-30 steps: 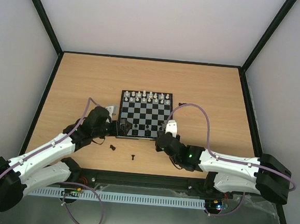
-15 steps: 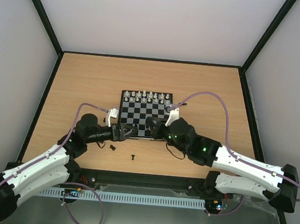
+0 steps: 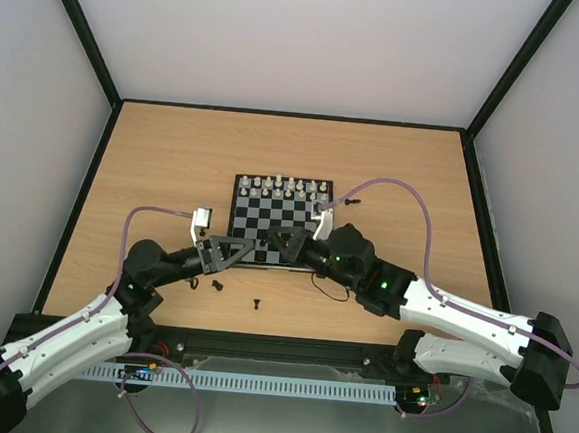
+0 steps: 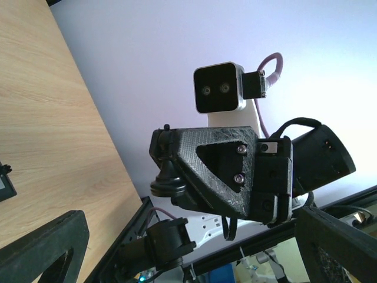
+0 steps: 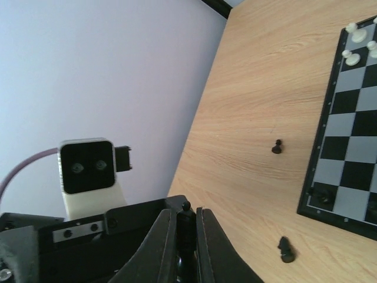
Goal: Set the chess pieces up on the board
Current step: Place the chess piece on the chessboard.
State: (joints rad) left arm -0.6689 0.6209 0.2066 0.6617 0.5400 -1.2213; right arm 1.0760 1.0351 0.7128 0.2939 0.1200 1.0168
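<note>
Judging by the far edge of the small square chessboard with black and pale grey checks (image 3: 281,216), the white side looks finished: tiny cream-white chess pieces (image 3: 284,187) stand there in what appear to be two rows. The black side is what remains. The arms hide most of the near ranks in the top view. The right wrist view shows only what looks like one dark figure (image 5: 321,196) on a near corner square, so I cannot tell how many black men are already placed. Two small loose black pieces (image 3: 216,284) lie apart from each other on the light wooden tabletop (image 3: 153,166), just off the board's near-left corner.

The right gripper (image 3: 279,242) hangs over the board's near edge, its jaws pressed onto a tiny black chess piece (image 4: 167,175) pinched at the fingertips and lifted off the squares. The left gripper (image 3: 242,250) faces it nose to nose, jaws spread wide with nothing between them, near the held piece but not touching it. This reads as a hand-over or regrasp. The held piece, all the loose ones beside the board and any unseen black men are yet to be seated.
</note>
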